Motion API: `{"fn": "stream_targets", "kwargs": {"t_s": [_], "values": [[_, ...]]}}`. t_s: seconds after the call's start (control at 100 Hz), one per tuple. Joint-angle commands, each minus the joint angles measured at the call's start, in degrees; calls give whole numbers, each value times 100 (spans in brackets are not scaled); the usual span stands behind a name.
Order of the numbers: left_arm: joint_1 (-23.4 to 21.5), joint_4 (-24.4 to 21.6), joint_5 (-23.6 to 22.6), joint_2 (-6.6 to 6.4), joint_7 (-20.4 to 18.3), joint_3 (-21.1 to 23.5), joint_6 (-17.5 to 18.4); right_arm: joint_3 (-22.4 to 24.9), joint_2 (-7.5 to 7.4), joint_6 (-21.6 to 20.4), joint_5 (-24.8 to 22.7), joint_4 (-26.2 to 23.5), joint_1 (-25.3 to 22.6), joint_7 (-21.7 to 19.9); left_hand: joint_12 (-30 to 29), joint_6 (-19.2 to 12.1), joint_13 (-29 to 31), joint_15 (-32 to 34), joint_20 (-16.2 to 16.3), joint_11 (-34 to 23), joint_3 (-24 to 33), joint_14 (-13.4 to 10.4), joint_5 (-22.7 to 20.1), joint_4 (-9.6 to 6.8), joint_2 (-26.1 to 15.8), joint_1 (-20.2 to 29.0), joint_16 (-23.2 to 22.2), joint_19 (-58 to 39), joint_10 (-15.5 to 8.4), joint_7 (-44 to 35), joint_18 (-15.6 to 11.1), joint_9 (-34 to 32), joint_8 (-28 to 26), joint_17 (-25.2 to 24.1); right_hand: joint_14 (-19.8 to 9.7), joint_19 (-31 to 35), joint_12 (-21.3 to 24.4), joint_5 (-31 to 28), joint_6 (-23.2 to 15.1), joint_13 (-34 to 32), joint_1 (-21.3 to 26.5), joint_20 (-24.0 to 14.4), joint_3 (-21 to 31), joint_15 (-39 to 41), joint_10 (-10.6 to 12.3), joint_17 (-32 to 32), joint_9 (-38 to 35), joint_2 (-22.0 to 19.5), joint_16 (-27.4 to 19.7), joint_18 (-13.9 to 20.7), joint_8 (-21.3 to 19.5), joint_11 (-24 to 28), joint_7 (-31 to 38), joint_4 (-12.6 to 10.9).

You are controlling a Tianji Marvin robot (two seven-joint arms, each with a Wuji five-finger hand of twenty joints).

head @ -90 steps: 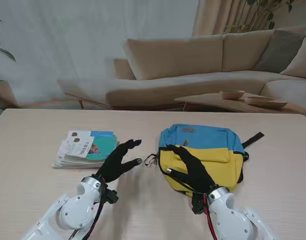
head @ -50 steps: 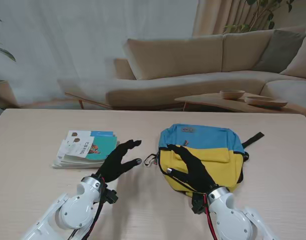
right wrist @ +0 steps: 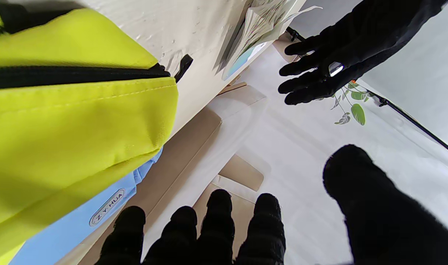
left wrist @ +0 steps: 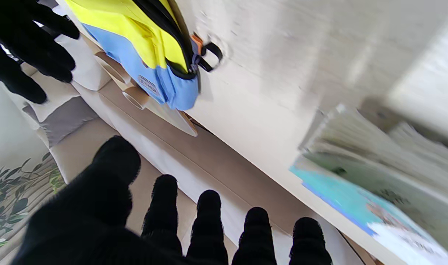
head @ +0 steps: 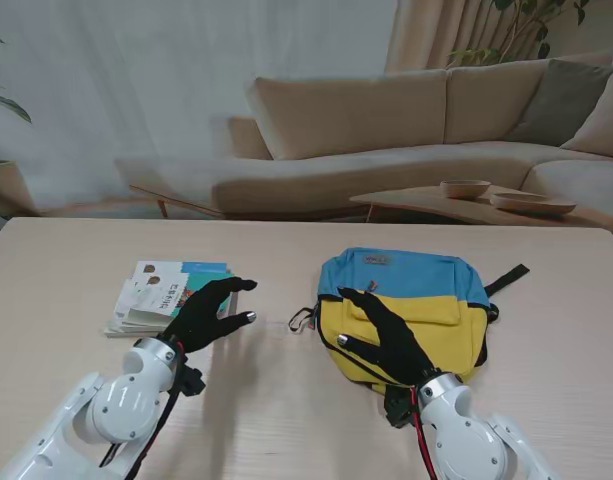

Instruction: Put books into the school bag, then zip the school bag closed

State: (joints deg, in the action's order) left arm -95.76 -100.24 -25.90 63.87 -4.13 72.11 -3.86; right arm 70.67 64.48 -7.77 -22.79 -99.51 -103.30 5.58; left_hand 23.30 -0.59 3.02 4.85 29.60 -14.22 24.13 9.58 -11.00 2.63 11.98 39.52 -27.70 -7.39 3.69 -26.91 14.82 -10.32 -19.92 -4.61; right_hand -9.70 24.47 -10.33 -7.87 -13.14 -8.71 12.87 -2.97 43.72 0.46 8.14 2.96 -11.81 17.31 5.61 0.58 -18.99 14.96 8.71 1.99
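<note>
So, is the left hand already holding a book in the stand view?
No: the left hand is open, its fingers spread over the near edge of the books, gripping nothing.

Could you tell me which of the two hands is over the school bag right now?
The right hand, spread over the yellow-and-blue school bag; the left hand reaches toward the books instead.
</note>
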Motion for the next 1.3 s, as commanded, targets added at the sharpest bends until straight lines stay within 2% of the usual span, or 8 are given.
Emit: {"fn": "stream_targets", "kwargs": {"t_s": [0.0, 0.17, 0.36, 0.61, 0.85, 1.01, 1.23, 1.29], "values": [[82, -15, -104, -76, -115, 157, 63, -7, 48, -58, 13, 3, -33, -63, 93, 33, -83, 74, 234, -86, 84, 5, 262, -79, 79, 61, -124, -155, 42, -84, -40, -53, -129, -125, -202, -232, 30, 46, -256, 259, -101, -61, -69, -52, 237, 10, 37, -9, -8, 224, -64, 8, 41, -140], [411, 262, -477, -160, -420, 499, 87, 29, 45, -150, 66, -2, -60, -84, 81, -12, -124, 77, 322, -50, 17, -25, 301, -82, 46, 70, -143, -151, -5, -3, -54, -14, -119, -133, -197, -230, 21, 55, -254, 255, -87, -78, -50, -49, 232, 9, 37, 1, -8, 228, -87, 30, 93, -138], [958, 822, -903, -242, -673, 647, 92, 153, 25, -171, 98, -306, -320, -158, 66, -83, -137, 78, 385, 30, -55, -57, 291, -97, 22, 101, -147, -129, -51, 183, -74, 5, -63, -127, -184, -224, 6, 63, -245, 251, -74, -97, -25, -38, 224, 10, 36, 15, -6, 226, -106, 64, 170, -136], [1663, 1584, -1452, -333, -934, 491, -175, 164, 23, -220, 143, -424, -414, -167, 105, -105, -144, 50, 439, 119, -180, -76, 277, -113, -38, 154, -158, -87, -86, 390, -92, 16, -46, -113, -197, -219, -5, 79, -240, 249, -74, -117, -8, -30, 215, 9, 40, 26, -9, 225, -112, 93, 269, -132], [2215, 2361, -1647, -371, -1007, 232, -431, 252, 16, -304, 163, -502, -526, -190, 153, -156, -115, 104, 518, 103, -149, -87, 279, -124, 40, 287, -197, -126, -115, 454, -102, 11, -81, -110, -188, -209, -14, 88, -230, 245, -72, -128, 0, -20, 208, 5, 33, 36, -9, 225, -107, 117, 353, -132], [2386, 2679, -1720, -409, -1123, 136, -466, 307, 22, -335, 189, -514, -536, -177, 110, -315, -132, 23, 616, 282, 123, -175, 261, -76, 247, 319, -125, -126, -247, 714, -160, 46, -43, -118, -182, -205, -20, 97, -233, 240, -68, -130, 10, -11, 200, 7, 36, 31, -8, 225, -101, 132, 405, -131], [2360, 2704, -2109, -517, -1527, 103, -460, 336, 29, -374, 225, -501, -537, -162, 103, -564, -153, -73, 607, 564, 547, -224, 304, 11, 639, 162, -80, -85, -409, 1210, -176, 156, 45, -94, -180, -193, -25, 110, -225, 239, -66, -135, 29, 2, 204, 4, 39, 44, -8, 230, -91, 146, 477, -132], [2356, 2718, -2191, -534, -1582, 91, -454, 341, 29, -381, 245, -500, -543, -166, 180, -559, -130, 59, 833, 594, 706, -174, 280, 62, 682, 60, -180, -257, -402, 1330, -185, 148, -36, -132, -177, -191, -24, 114, -226, 239, -68, -136, 28, 3, 194, 5, 42, 53, -8, 232, -86, 145, 495, -130]]}}
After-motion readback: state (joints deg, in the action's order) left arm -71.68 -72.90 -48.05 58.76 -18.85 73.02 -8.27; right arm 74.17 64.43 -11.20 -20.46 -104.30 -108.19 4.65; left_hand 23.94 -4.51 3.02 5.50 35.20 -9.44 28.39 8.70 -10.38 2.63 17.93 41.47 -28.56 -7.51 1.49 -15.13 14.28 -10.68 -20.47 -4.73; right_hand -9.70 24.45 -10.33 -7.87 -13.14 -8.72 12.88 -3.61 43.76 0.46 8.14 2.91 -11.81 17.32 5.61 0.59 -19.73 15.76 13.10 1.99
